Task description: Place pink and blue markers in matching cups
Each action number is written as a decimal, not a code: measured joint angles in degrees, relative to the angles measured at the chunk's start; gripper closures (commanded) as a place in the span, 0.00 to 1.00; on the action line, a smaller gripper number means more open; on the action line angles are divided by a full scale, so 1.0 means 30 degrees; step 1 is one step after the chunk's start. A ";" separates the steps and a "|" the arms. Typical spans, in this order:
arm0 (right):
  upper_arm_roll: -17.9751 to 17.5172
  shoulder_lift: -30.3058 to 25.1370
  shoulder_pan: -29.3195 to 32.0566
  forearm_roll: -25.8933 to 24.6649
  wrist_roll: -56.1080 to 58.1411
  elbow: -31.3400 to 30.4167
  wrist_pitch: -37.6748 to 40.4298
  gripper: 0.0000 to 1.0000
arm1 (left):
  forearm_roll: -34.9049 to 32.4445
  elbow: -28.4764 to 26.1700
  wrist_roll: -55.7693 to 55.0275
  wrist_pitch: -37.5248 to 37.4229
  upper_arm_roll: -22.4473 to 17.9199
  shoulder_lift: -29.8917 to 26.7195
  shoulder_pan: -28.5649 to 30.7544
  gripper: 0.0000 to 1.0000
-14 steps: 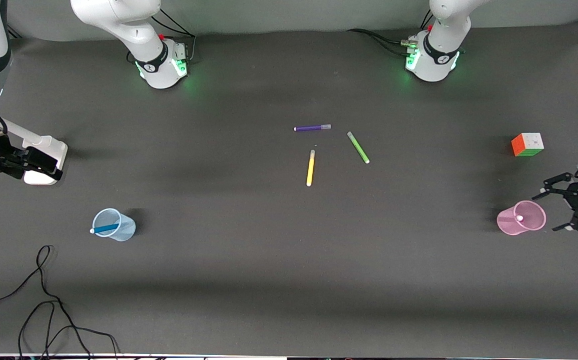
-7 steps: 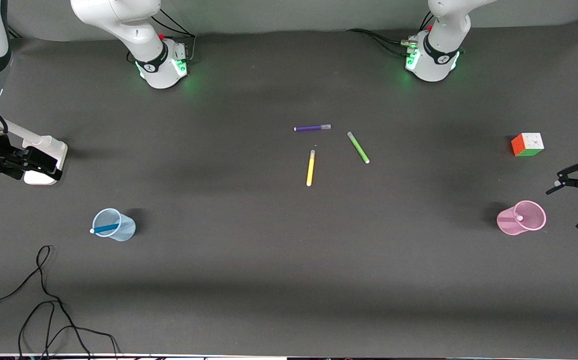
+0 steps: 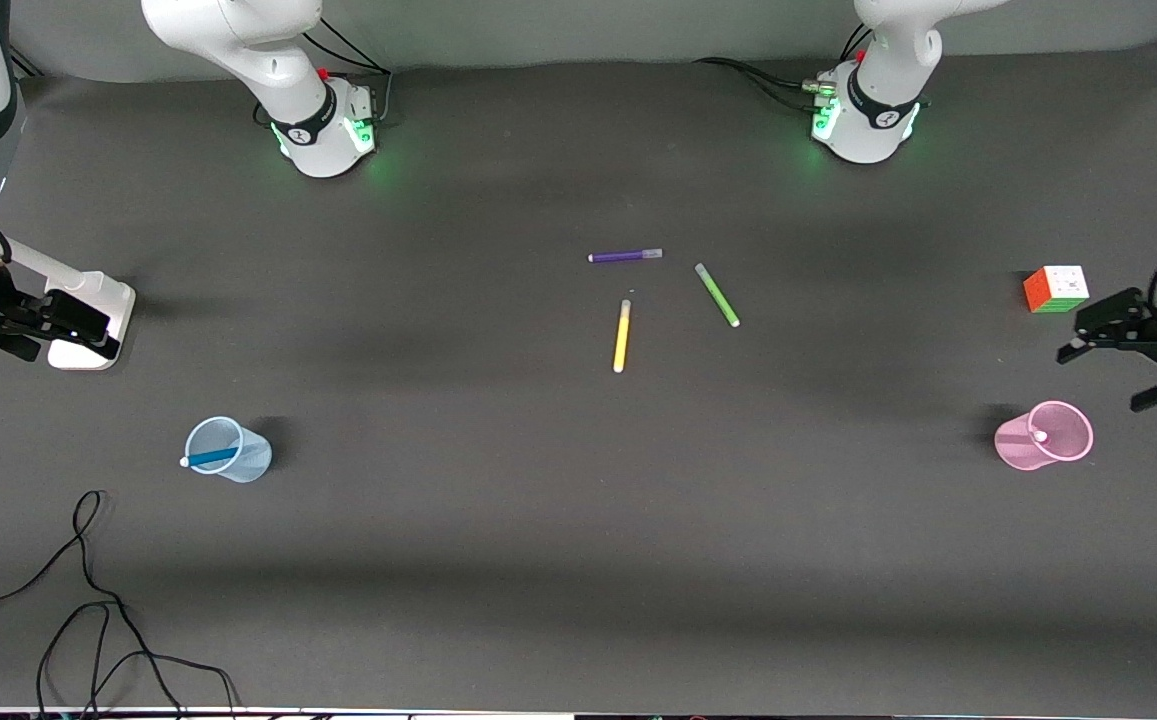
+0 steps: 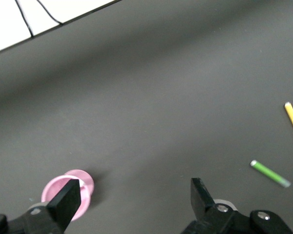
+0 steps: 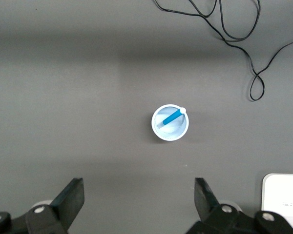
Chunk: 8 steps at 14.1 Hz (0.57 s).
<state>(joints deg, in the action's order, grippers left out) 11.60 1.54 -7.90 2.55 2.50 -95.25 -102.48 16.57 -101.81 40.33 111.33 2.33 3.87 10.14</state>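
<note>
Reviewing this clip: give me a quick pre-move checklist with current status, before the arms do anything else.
1. Blue marker in blue cup: ok, standing inside, white tip over the rim.
2. Pink marker in pink cup: ok, white tip shows inside.
3. Left claw free of the pink cup: ok, open, empty, up beside it.
4. Right claw free of the blue cup: ok, open, empty.
5. Purple pen, green pen, yellow pen lying mid-table: ok.
6. Cups upright: ok.

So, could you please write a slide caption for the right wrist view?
Open right end effector above blue cup holding blue marker, tangled black cable nearby.
</note>
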 measured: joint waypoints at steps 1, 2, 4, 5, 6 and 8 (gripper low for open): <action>0.0083 0.0005 0.0003 0.0000 0.0131 -0.0003 -0.0001 0.00 | -0.0638 -0.0001 -0.1841 -0.0285 0.0027 -0.0210 -0.0590 0.00; 0.0097 -0.0001 -0.0003 0.0001 0.0207 0.0010 -0.0012 0.00 | -0.1266 0.0003 -0.3686 -0.0658 0.0043 -0.0351 -0.1161 0.00; 0.0041 -0.0019 -0.0036 0.0001 0.0341 0.0068 -0.0076 0.00 | -0.2127 0.0133 -0.6996 -0.1437 0.0065 -0.0505 -0.2060 0.00; 0.0025 -0.0038 -0.0048 0.0001 0.0422 0.0087 -0.0076 0.00 | -0.2525 0.0281 -0.8302 -0.2009 0.0080 -0.0582 -0.2425 0.00; 0.0023 -0.0055 -0.0052 0.0001 0.0460 0.0088 -0.0076 0.00 | -0.3094 0.0510 -0.9404 -0.2835 0.0113 -0.0646 -0.2769 0.00; 0.0027 -0.0095 -0.0050 0.0001 0.0492 0.0087 0.0028 0.00 | -0.4674 0.1052 -1.1286 -0.5283 0.0294 -0.0785 -0.3419 0.00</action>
<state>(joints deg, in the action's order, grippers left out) 11.68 1.26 -8.05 2.55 3.97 -94.99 -102.39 2.54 -98.65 6.48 95.48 3.21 1.52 -0.12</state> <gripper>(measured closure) 0.000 0.000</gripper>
